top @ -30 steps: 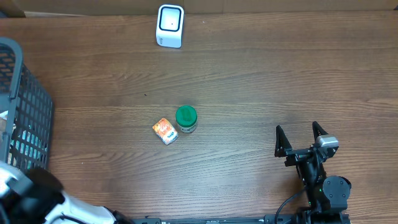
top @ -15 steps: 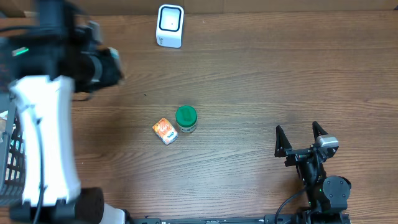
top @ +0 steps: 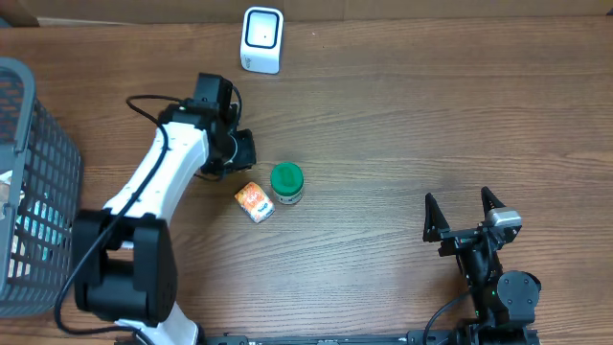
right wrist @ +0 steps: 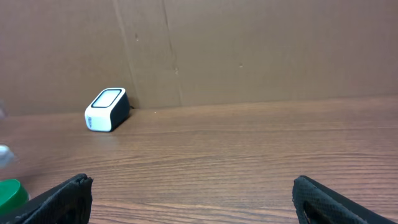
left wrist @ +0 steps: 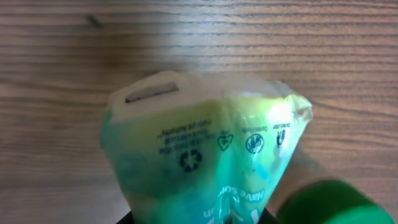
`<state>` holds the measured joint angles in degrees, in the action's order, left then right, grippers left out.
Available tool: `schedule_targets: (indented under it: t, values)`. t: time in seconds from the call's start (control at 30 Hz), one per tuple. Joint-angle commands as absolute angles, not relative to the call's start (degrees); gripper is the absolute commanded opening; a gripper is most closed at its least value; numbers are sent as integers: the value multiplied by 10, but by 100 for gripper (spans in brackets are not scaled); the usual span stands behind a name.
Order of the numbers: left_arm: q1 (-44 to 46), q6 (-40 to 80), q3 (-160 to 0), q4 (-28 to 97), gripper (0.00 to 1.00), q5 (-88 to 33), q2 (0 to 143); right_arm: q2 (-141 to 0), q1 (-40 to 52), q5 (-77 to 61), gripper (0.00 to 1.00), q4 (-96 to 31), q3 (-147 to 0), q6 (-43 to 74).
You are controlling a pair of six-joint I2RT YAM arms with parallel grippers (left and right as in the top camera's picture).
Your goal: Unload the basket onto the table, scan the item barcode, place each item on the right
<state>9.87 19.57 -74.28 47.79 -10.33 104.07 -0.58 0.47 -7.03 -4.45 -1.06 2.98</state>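
Basket (top: 43, 163) is sitting far left; left jaws are clamping a green plastic pouch (left wrist: 205, 149) over the counter (top: 383, 115), near an orange packet (top: 254, 202) and green-lidded jar (top: 286, 182); scanner (top: 261, 39) is standing beyond; right jaws are gaping, empty.

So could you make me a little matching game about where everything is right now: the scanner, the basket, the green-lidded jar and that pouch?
Things:
1. scanner
2. basket
3. jar
4. pouch

Places:
A. held in the left gripper
B. at the far edge of the table
C. at the table's left edge
D. mid-table, beside the orange packet

Pairs: 1-B, 2-C, 3-D, 4-A
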Motion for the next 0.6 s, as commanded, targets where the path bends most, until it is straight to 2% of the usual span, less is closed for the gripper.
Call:
schedule_targets:
  t: [0.0, 0.03, 0.17, 0.37, 0.57]
  values:
    - [107, 213, -729, 453, 27, -153, 1076, -2, 8, -65, 100, -42, -5, 30]
    - [108, 213, -729, 450, 33, -159, 1079, -2, 7, -65, 100, -42, -5, 30]
    - [109, 212, -731, 444, 72, -165, 1081, -2, 7, -65, 100, -42, -4, 30]
    - [97, 208, -794, 514, 73, -149, 1059, -2, 7, -65, 100, -42, -4, 30]
    - [51, 208, -999, 694, 73, -92, 992, -2, 7, -65, 100, -42, -4, 30]
